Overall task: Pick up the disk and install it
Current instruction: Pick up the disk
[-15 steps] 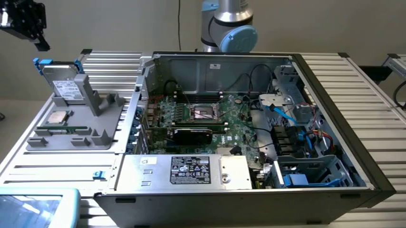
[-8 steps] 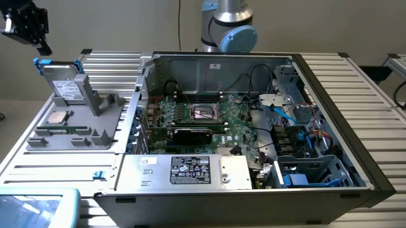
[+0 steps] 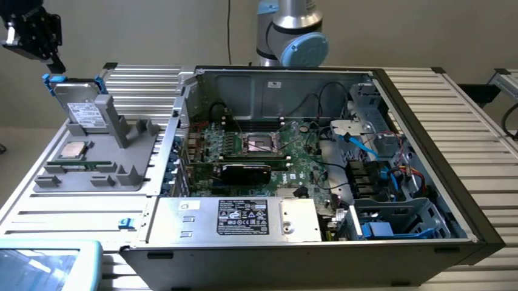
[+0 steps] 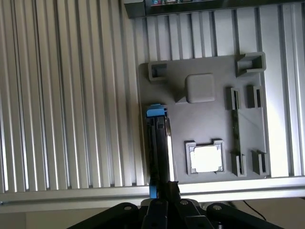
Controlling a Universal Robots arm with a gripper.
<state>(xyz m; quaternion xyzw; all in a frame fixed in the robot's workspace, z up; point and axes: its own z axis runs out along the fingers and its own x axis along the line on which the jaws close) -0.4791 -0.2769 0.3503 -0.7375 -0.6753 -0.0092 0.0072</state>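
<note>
Open black tower computer case (image 3: 421, 121) lying on its side on a ribbed aluminium table (image 3: 477, 151). Motherboard and cables are exposed, with a silver power supply box (image 3: 235, 215) along the near edge.

To the exterior view's left of the case sits a grey moulded plastic fixture tray (image 3: 121, 173).

The disk (image 3: 84, 109), a flat silver-grey hard drive with a white label and a bright blue plastic carrier, stands upright on edge in a slot at the far end of that tray. Its blue tabs are at the top corners. From the wrist view it shows edge-on as a thin dark strip (image 4: 159, 143) with blue at both ends, along the tray's border.

A small square silver processor chip (image 3: 74, 150) lies flat in its own pocket on the tray, near the disk and apart from it.

The black gripper (image 3: 55, 63) hangs just above the disk's top corner on the exterior view's left. In the wrist view its tip (image 4: 162, 209) lines up over one blue end of the carrier. I cannot tell whether it touches the carrier, but it is closed narrow.

Inside the case, at the exterior view's lower right, a grey metal drive cage (image 3: 413, 212) with blue parts stands empty.

Progress, as I judge it: early. The arm is placed over the disk and nothing more. The disk is not yet lifted from its slot, so the pick-up, the carry and the seating in the case are all left to do.
</note>
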